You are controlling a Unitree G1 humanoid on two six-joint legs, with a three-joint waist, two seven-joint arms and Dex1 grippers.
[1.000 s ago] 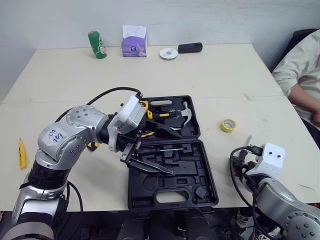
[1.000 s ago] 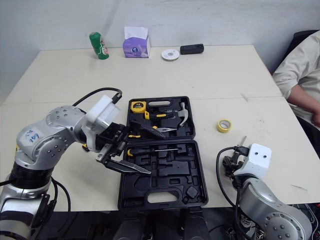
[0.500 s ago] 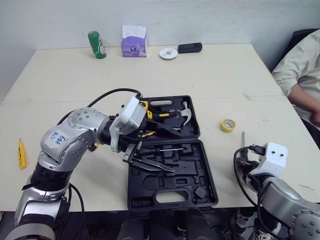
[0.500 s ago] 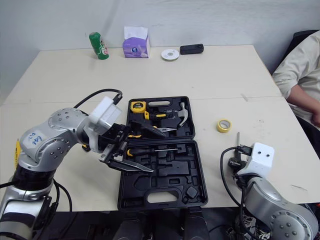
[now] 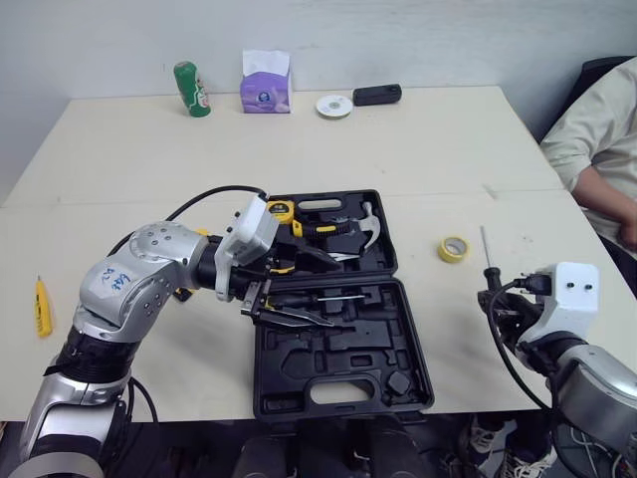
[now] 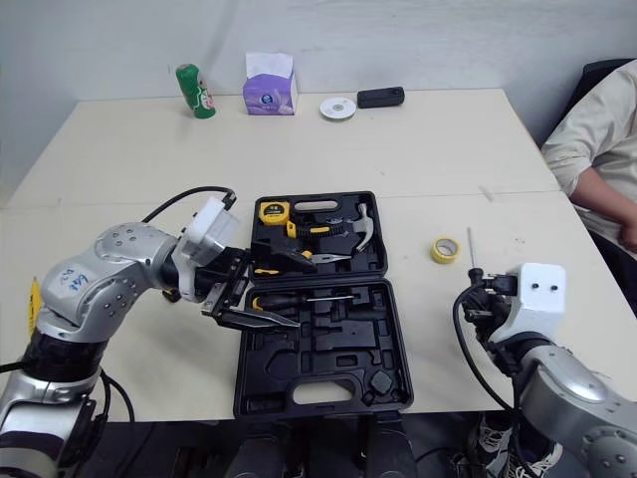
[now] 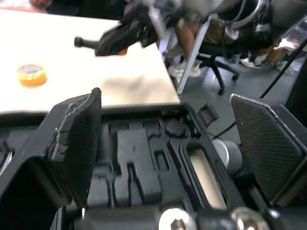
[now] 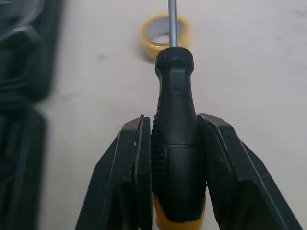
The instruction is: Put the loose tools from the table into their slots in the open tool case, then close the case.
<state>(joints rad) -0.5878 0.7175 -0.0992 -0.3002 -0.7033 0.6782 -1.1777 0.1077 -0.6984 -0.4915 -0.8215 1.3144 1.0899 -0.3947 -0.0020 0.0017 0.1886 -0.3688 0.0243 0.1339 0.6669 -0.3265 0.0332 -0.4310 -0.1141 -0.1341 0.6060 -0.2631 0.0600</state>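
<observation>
The right gripper [image 8: 171,117] is clamped on the black handle of a screwdriver [image 8: 175,143], fingers pressed to either side of the grip, its thin shaft pointing toward a yellow tape roll [image 5: 454,248]. It holds the tool above the table, well to the right of the open tool case [image 5: 393,349], with the tape roll lying between them. The left gripper [image 7: 165,103] hangs spread wide over the case's near half, empty, above moulded slots. Another screwdriver [image 5: 328,296] already lies in that half near its hinge edge. The far half holds a hammer [image 5: 366,224] and a yellow tape measure [image 5: 279,209]. Well left of the case, a small yellow tool [image 5: 44,305] lies on the table.
</observation>
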